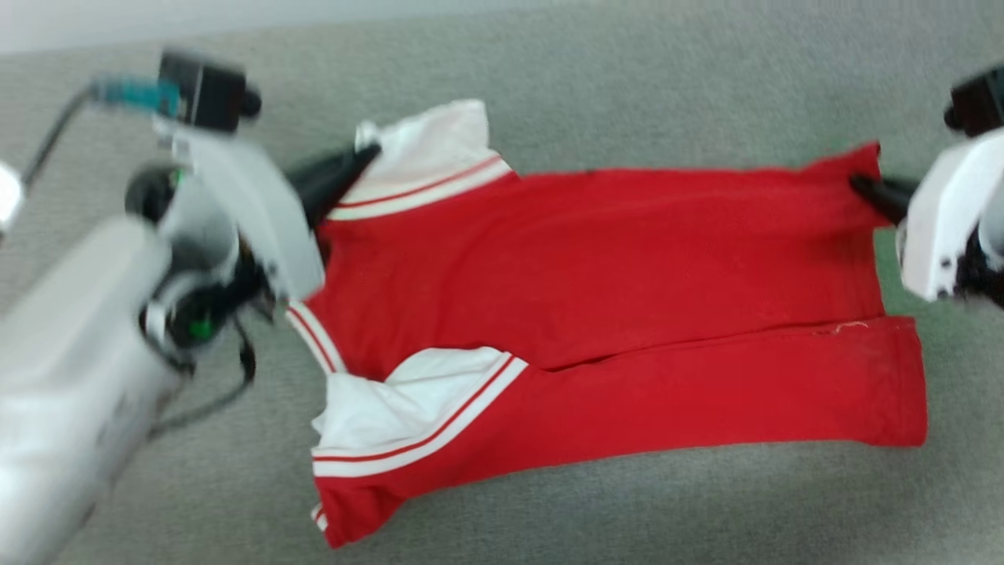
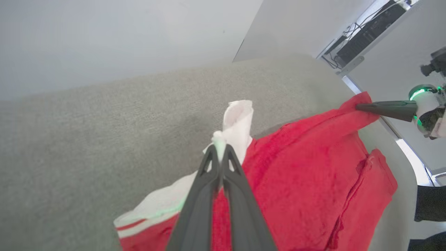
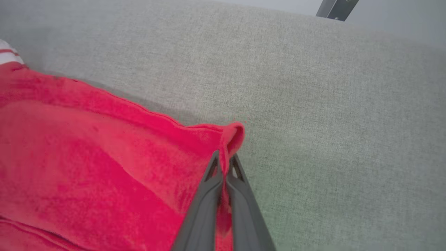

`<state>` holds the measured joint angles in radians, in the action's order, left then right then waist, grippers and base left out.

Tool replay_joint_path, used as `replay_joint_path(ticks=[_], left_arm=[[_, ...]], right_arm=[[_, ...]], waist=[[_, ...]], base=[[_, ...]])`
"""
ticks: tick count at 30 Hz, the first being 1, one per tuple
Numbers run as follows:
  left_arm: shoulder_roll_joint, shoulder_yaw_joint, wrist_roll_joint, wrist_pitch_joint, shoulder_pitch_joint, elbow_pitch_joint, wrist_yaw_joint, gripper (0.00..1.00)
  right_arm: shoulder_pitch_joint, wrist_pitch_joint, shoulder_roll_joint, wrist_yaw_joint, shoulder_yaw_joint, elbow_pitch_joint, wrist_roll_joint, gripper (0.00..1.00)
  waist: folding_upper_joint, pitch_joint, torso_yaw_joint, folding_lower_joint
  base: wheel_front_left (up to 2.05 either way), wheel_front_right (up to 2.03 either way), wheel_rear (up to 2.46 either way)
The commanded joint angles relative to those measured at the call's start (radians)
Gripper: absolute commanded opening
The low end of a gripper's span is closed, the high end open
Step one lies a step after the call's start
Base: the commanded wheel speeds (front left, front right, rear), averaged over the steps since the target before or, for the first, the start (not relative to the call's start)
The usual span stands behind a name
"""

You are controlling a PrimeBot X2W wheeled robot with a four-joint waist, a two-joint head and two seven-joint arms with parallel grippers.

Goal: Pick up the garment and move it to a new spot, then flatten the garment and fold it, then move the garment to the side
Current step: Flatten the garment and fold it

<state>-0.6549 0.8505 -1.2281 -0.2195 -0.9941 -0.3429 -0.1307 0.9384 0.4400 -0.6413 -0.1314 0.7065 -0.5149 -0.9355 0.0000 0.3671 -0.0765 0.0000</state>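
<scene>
Red short-sleeved garment spread across the middle of a grey fabric surface, near side folded over, white sleeves showing at the armholes, left gripper pinched tight on a white sleeve, right gripper pinched tight on a red hem corner

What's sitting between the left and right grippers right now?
Just the garment: in the head view its red body spans the stretch from the left gripper, pinching a white sleeve, to the right gripper, pinching a hem corner.
</scene>
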Motion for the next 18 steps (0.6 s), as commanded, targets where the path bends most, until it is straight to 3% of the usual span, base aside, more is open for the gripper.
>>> replay_joint_path(ticks=[1,6,18], left_arm=[[-0.016,-0.002,-0.008,0.021,0.051,0.036,0.001,0.0],[-0.061,-0.013,-0.028,0.089,0.172,0.161,0.034,0.0],[-0.208,-0.064,-0.093,0.293,0.534,0.512,0.208,0.0]], right_arm=[[-0.037,0.003,-0.019,0.002,-0.001,0.018,-0.014,0.0],[-0.11,-0.004,-0.062,0.002,-0.02,0.069,-0.025,0.0],[-0.303,-0.031,-0.132,0.002,-0.136,0.197,-0.01,0.0]], waist=[[0.0,-0.036,0.034,0.0],[0.0,-0.044,0.046,0.0],[0.0,-0.042,0.06,0.0]], base=[[0.0,0.0,0.0],[0.0,0.0,0.0],[0.0,0.0,0.0]])
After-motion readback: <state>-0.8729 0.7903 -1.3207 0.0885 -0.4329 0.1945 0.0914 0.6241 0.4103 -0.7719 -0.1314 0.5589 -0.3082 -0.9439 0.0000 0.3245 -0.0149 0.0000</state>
